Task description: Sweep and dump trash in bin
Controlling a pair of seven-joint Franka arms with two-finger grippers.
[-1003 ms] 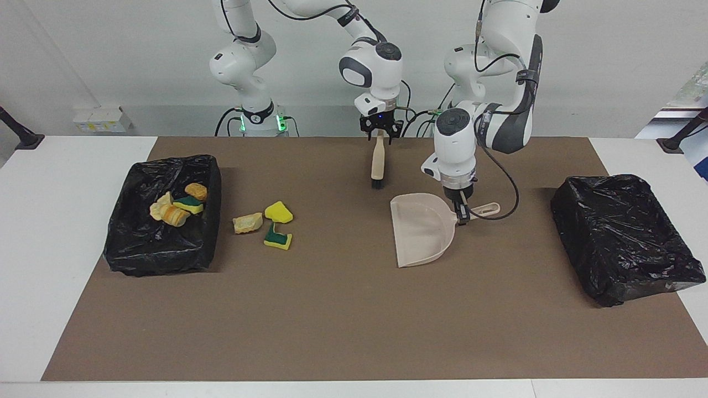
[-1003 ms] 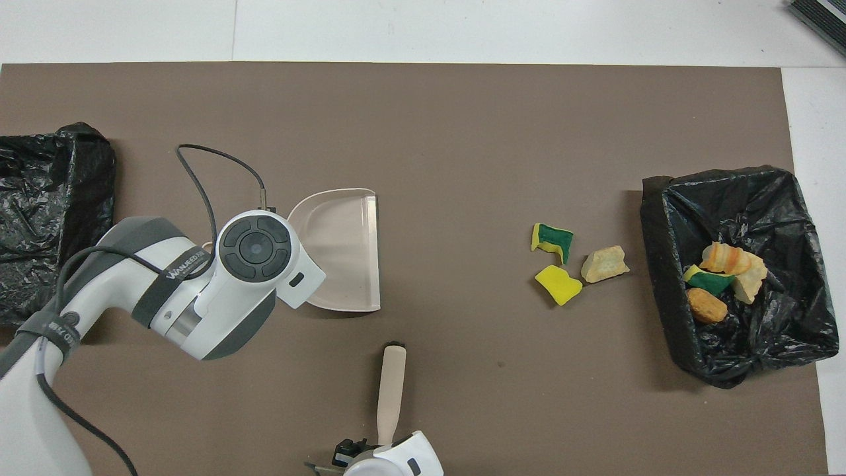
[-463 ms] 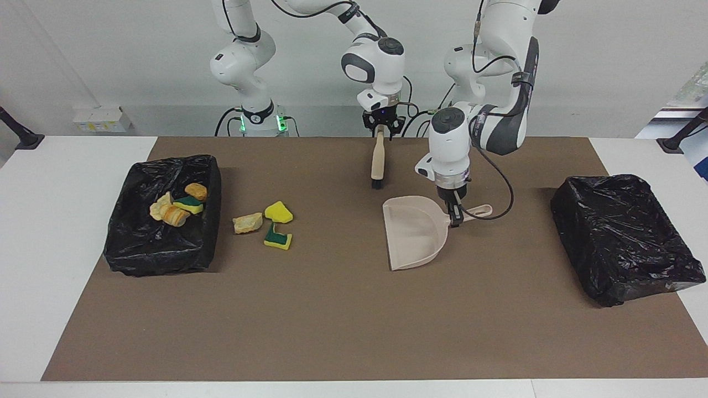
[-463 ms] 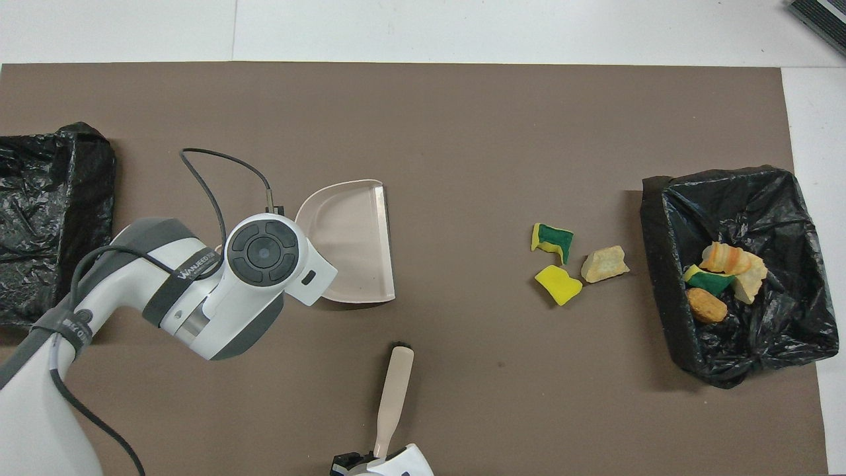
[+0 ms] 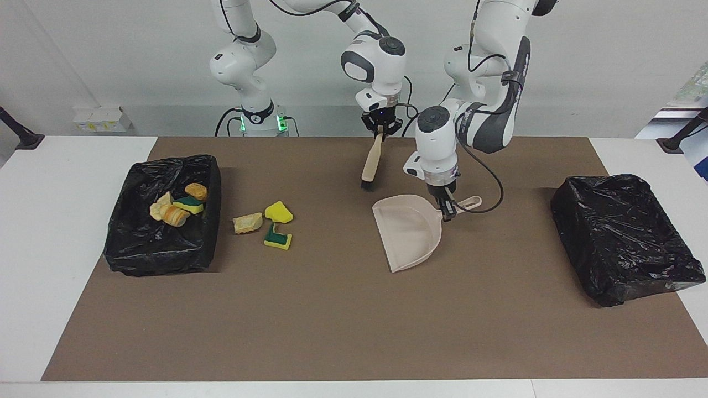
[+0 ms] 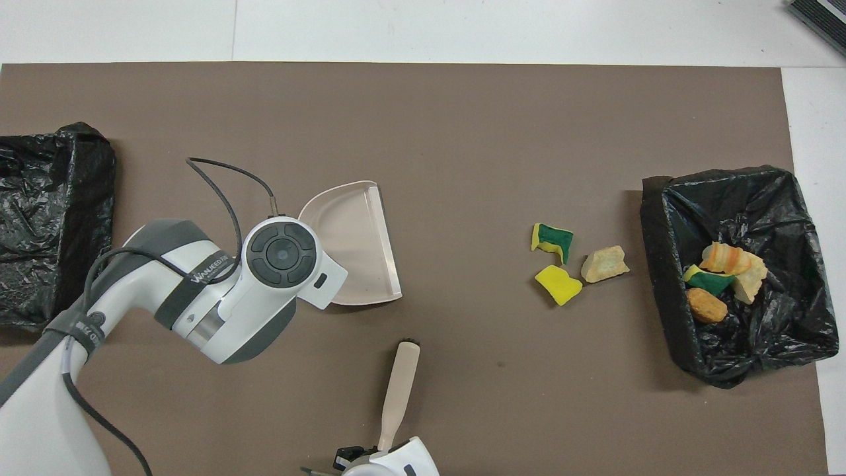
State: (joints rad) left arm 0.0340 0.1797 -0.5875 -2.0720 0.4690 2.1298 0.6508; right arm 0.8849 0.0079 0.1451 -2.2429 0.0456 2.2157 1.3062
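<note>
Facing view, reading from the frame's left edge to its right. At centre left, a bin lined with a black bag [image 5: 161, 235] rests on the brown mat [image 5: 343, 320] that covers the white counter [image 5: 50, 232]; four scraps of trash [image 5: 178, 205], orange-brown lumps, a pale chunk and a green-and-yellow sponge piece, lie inside it. Just beside the bin, toward the frame's centre, three loose scraps lie on the mat: a pale tan foam chunk [image 5: 247, 222], a yellow sponge piece [image 5: 278, 212] and a green-and-yellow sponge piece [image 5: 277, 238], close together. In the upper centre, the right pincer [image 5: 380, 128] is closed on the top of the handle of a beige brush [image 5: 371, 162], which hangs tilted with its dark bristles pointing down at the mat. Just right of the frame's centre, the left pincer [image 5: 447, 209] points downward and is clamped on the handle of a beige dustpan [image 5: 408, 232], where the handle meets the pan; the pan's open mouth faces the frame's lower left and the handle points toward the upper right. At centre right, a second bag-lined bin [image 5: 622, 237] sits on the mat's edge, well apart from the dustpan. In the overhead view the order is reversed: the dustpan [image 6: 357, 244] lies at centre left and the loose scraps at centre right, beside the bin holding trash.
</note>
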